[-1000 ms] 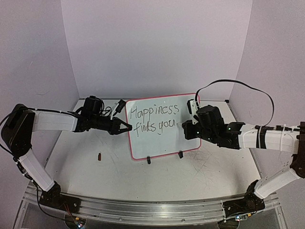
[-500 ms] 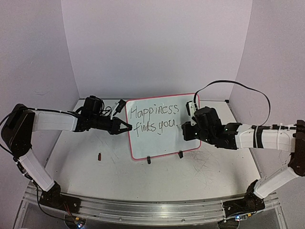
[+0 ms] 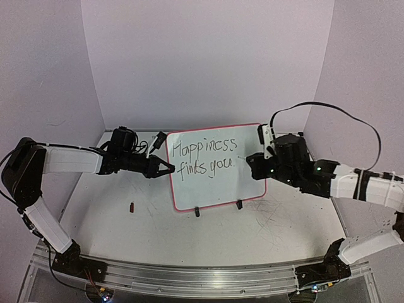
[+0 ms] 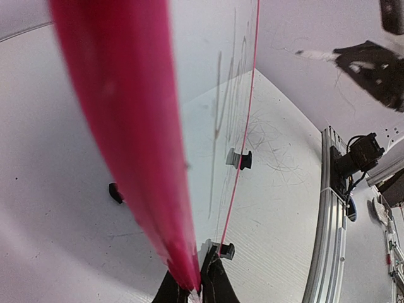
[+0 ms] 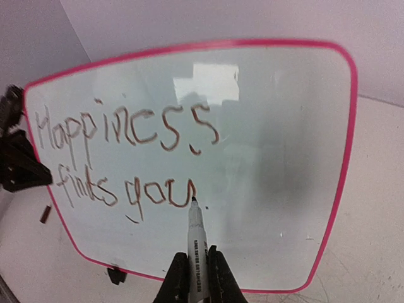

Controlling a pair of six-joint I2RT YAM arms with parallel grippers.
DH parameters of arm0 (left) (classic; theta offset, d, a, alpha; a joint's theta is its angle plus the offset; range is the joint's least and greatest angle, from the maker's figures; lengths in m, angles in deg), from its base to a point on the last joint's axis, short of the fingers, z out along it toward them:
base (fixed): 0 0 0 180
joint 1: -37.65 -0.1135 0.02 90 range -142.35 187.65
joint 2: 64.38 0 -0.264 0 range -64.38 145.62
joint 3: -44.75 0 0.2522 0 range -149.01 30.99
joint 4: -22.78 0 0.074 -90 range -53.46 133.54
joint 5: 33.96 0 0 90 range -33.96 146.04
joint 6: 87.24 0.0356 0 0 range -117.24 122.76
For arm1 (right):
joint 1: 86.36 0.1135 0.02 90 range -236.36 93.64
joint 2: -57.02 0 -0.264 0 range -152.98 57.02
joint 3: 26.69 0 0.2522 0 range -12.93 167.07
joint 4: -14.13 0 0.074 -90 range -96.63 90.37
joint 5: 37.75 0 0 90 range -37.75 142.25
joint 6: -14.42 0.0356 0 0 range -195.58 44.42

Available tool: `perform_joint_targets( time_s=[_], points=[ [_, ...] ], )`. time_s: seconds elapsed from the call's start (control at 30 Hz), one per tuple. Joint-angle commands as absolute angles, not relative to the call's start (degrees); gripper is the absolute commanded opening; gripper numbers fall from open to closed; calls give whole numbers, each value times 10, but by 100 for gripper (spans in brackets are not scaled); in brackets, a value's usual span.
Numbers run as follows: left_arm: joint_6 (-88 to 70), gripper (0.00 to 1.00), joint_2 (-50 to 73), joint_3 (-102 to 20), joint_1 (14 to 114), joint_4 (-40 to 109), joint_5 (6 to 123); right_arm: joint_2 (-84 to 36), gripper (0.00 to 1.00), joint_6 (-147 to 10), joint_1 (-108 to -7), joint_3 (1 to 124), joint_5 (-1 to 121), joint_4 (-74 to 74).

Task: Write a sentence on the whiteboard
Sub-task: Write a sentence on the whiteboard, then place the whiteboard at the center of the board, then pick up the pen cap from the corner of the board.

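Scuffed tabletop ran back to lilac walls. On it the whiteboard stood on clip feet, bearing the sentence "Happiness finds you." The left end effector pinched its pink left edge. The right wrist view showed the right end effector clamped on a marker, tip beside the full stop.

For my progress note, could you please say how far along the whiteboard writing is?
Done: the sentence, full stop included, is on the whiteboard. In hand: the right pincer grips the marker, tip by the last letter; the left pincer clamps its edge. Left: seemingly only withdrawing and releasing.
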State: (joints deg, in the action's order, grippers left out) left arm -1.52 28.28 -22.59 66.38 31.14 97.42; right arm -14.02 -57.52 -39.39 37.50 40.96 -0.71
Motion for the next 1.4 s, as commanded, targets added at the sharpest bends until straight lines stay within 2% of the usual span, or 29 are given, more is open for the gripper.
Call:
perform_joint_targets(
  time_s=[0.0,0.3,0.6,0.67,0.8,1.03,1.17,1.23,1.37],
  points=[
    [27,0,294,-225,643,387,838,-60,0,-579,-396,383,393,-34],
    [27,0,281,-214,632,400,827,-40,0,-606,-395,380,342,-28],
    [26,2,276,-217,625,411,827,-33,0,-605,-396,365,353,-2],
    [22,8,271,-215,624,414,818,-34,0,-604,-396,365,358,-2],
    [11,29,238,-204,623,421,801,-29,0,-609,-396,366,362,-2],
    [-50,60,130,-186,623,460,761,-34,0,-637,-396,380,367,14],
    [-142,69,35,-155,624,473,762,-37,0,-649,-396,381,373,15],
    [-202,71,2,-145,623,517,712,-41,0,-654,-396,384,382,15],
    [-295,73,33,-156,623,656,611,-46,0,-667,-396,396,421,14]
  ],
)
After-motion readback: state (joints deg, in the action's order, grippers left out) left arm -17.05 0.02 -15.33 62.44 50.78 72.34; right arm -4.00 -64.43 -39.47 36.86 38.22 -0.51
